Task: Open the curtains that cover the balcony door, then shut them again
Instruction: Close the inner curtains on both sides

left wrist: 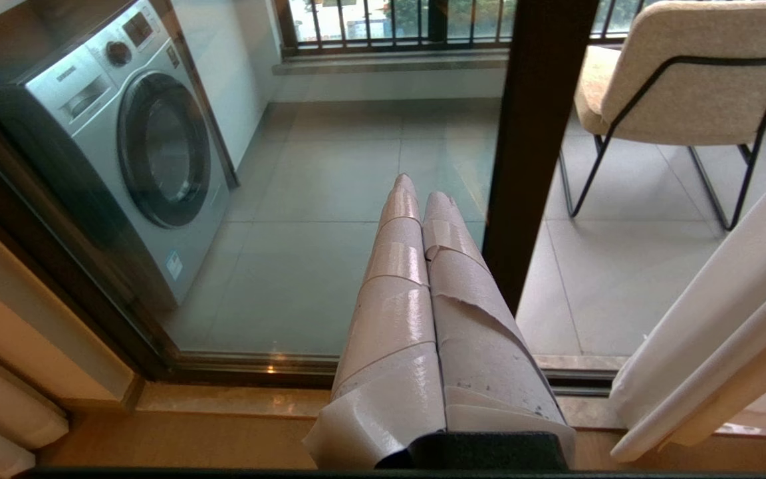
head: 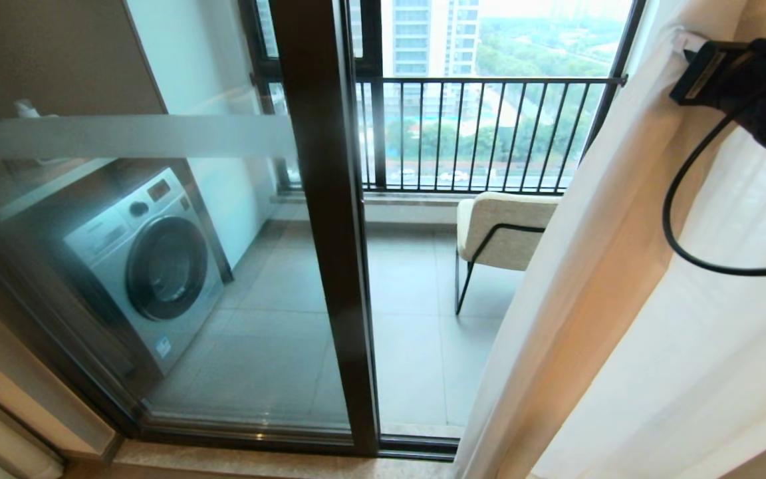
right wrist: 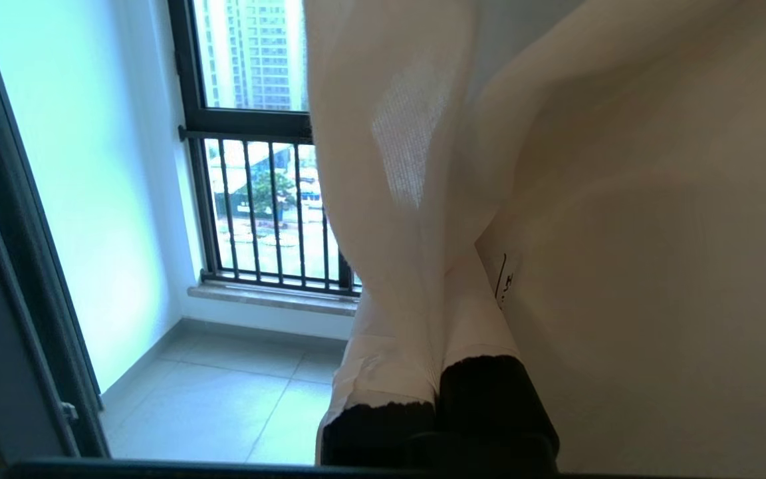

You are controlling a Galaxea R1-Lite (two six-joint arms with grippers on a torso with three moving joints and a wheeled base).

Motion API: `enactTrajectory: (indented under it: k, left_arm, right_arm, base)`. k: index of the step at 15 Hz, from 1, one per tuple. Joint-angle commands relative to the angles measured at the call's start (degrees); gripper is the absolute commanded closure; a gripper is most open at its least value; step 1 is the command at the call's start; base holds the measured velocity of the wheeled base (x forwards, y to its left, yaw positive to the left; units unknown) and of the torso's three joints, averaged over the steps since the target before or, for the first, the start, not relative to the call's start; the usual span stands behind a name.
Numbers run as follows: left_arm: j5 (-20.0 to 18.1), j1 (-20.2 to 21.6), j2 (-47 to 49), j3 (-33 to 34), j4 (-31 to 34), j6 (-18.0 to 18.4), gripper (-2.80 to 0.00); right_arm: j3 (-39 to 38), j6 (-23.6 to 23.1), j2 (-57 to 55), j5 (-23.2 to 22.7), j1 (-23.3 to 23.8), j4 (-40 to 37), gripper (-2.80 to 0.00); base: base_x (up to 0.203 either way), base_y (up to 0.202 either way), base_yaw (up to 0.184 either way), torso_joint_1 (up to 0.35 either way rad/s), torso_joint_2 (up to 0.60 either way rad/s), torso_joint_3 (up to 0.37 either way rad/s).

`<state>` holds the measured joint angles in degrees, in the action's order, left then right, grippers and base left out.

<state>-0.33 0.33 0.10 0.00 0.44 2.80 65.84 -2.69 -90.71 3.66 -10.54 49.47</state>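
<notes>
The tall glass balcony door (head: 157, 266) in its dark brown metal frame stands uncovered, since the sheer white curtains (head: 655, 319) with cream hems are gathered at the robot's right. The right gripper (head: 689, 50), raised high, pinches the curtain's leading edge between closed fingers, seemingly ready to draw it leftward across the clear glass. The left gripper (left wrist: 416, 199) hangs low before the door, its taped fingers pressed together, holding nothing.

Both hands (left wrist: 416, 193) (right wrist: 436, 332) have pale tape-wrapped fingers; a black cable (head: 689, 219) loops from the black right wrist.
</notes>
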Motion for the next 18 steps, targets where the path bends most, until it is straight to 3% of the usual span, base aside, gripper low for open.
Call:
enactTrajectory:
  k: [1, 7, 18]
  left_arm:
    - [-0.02, 0.02, 0.08, 0.00, 0.00, 0.01, 0.00]
    - [-0.02, 0.02, 0.08, 0.00, 0.00, 0.10, 0.00]
    - [-0.02, 0.02, 0.08, 0.00, 0.00, 0.27, 0.00]
  right_arm:
    - [-0.01, -0.09, -0.19, 0.03, -0.09, 0.36, 0.00]
    - [2.64, -0.12, -1.70, 0.03, -0.09, 0.23, 0.00]
    - [3.59, -0.12, -2.45, 0.03, -0.18, 0.19, 0.00]
  base:
    - [0.000, 0.185, 0.000, -0.001, 0.01, 0.004]
    - [0.000, 0.163, 0.001, 0.002, 0.00, 0.002]
    - [0.000, 0.000, 0.000, 0.000, 0.00, 0.000]
